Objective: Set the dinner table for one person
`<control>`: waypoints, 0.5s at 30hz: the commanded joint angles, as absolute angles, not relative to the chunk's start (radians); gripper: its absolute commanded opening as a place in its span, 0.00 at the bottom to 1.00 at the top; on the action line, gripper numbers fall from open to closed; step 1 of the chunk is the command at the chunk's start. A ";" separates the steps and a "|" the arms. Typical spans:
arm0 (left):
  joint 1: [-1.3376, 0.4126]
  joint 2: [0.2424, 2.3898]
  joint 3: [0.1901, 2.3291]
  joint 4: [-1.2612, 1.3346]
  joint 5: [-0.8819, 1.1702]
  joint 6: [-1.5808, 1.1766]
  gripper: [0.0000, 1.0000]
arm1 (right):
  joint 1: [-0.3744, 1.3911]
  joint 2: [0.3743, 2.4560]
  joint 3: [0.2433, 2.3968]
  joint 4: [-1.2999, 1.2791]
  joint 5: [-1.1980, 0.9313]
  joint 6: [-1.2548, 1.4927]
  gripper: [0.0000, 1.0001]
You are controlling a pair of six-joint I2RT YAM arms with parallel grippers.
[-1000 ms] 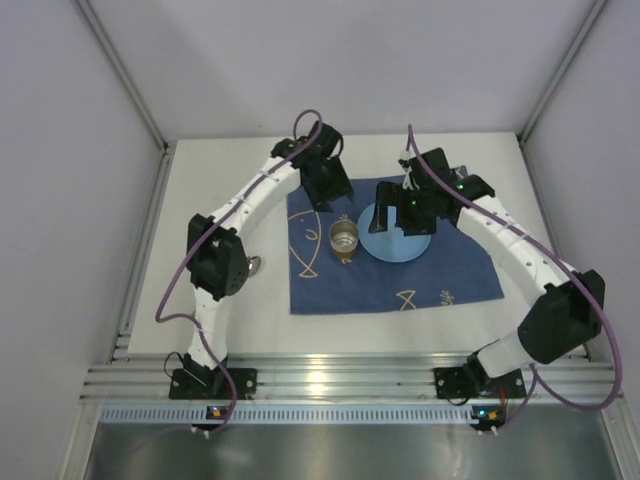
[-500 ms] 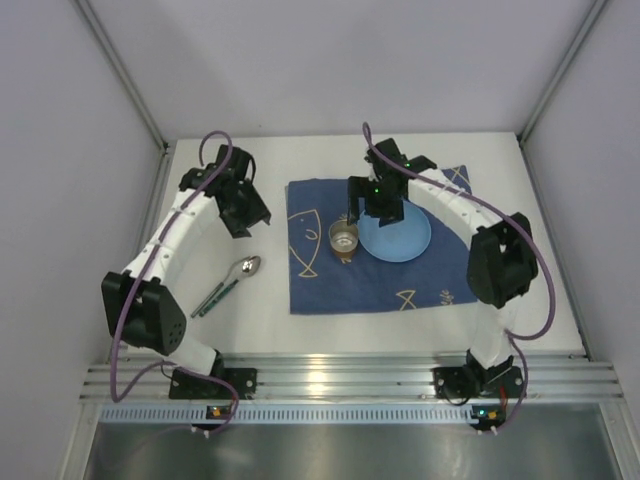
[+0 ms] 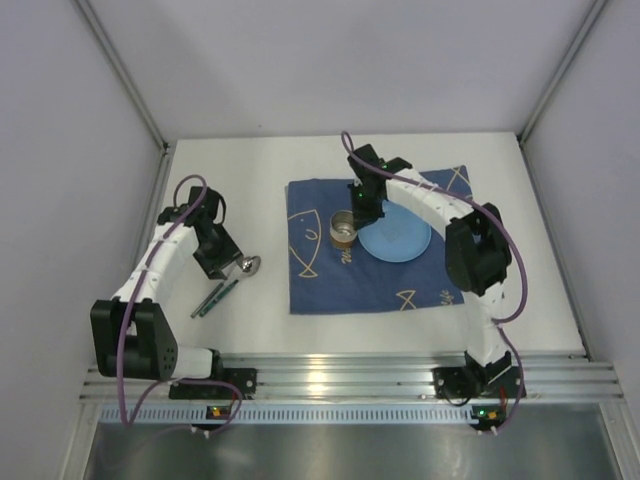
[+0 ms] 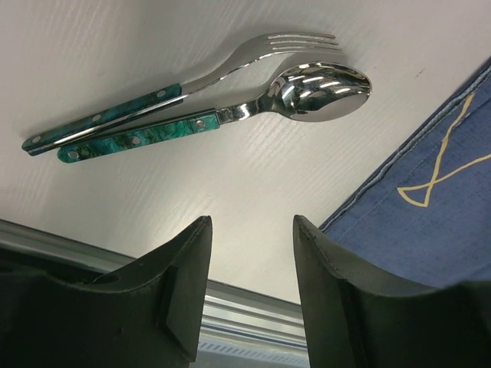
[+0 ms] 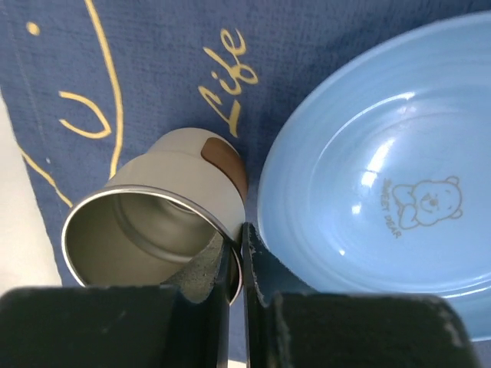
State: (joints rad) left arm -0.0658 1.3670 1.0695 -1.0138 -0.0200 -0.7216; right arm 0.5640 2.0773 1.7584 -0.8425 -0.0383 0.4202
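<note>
Right gripper pinching the cup, left gripper parted over the dinner table.
The white dinner table lies under both arms. The left gripper's jaws stand apart above bare tabletop, with the spoon and fork side by side just beyond them, left of the blue cloth. On that cloth the right gripper is clamped on the cup's rim, one finger inside, with the blue plate just beside it.

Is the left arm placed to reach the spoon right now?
Probably yes: its fingers stand open near the spoon, with bare table between; only the fork lies close beside it.
</note>
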 commanded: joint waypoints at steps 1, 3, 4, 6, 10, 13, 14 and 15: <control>-0.060 1.385 1.071 -0.983 -0.052 -0.680 0.52 | 0.581 2.071 1.856 -0.853 -0.029 0.413 0.00; -0.058 1.397 1.077 -0.985 -0.070 -0.681 0.53 | 0.572 2.048 1.902 -0.877 -0.022 0.408 0.00; -0.057 1.400 1.086 -0.986 -0.083 -0.687 0.53 | 0.566 2.027 1.914 -0.884 -0.009 0.407 0.00; -0.054 1.408 1.092 -0.988 -0.115 -0.693 0.53 | 0.519 2.005 1.963 -0.925 0.032 0.399 0.00; -0.040 1.422 1.108 -0.985 -0.123 -0.709 0.50 | 0.361 1.953 1.982 -0.945 0.044 0.408 0.00; -0.040 1.420 1.101 -0.973 -0.106 -0.712 0.49 | 0.227 1.980 2.003 -0.965 0.080 0.388 0.00; -0.040 1.422 1.100 -0.970 -0.103 -0.712 0.49 | 0.172 1.994 2.035 -0.977 0.092 0.385 0.00; -0.040 1.424 1.098 -0.968 -0.097 -0.704 0.49 | 0.144 2.008 2.051 -0.995 0.104 0.385 0.00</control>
